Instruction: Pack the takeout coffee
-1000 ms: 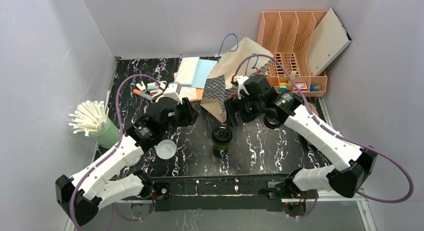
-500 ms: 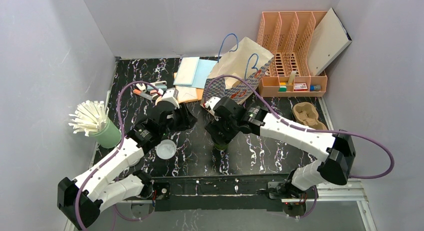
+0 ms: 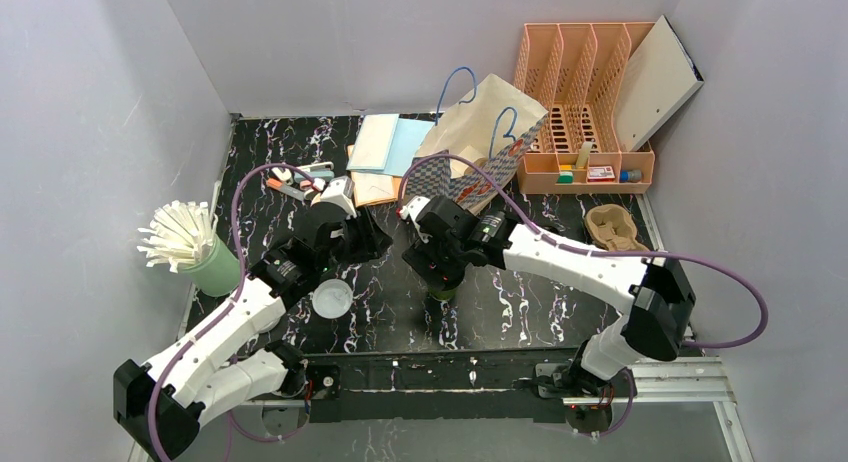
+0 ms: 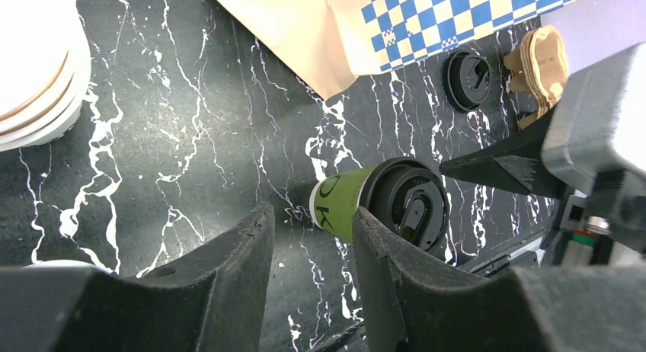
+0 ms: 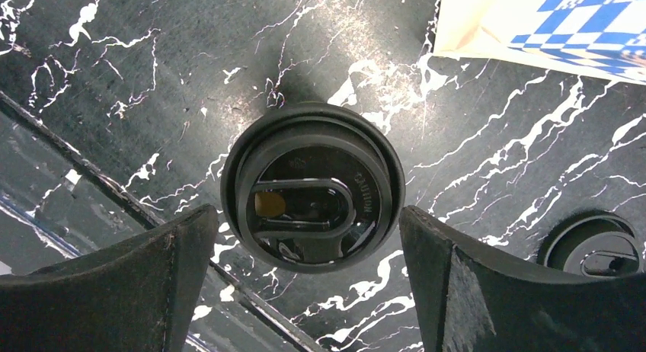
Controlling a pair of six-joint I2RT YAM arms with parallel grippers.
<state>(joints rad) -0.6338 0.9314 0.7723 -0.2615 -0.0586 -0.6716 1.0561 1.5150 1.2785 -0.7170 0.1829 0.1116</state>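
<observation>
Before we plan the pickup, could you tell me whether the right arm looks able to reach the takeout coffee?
Probably yes. The right claw hangs open directly above the takeout coffee, its fingers to either side of the black lid. The paper bag and the spare lid sit clear.

The takeout coffee stands at the middle of the bench, the paper bag above it in frame, the straw holder far left, and the file organiser upper right.
</observation>
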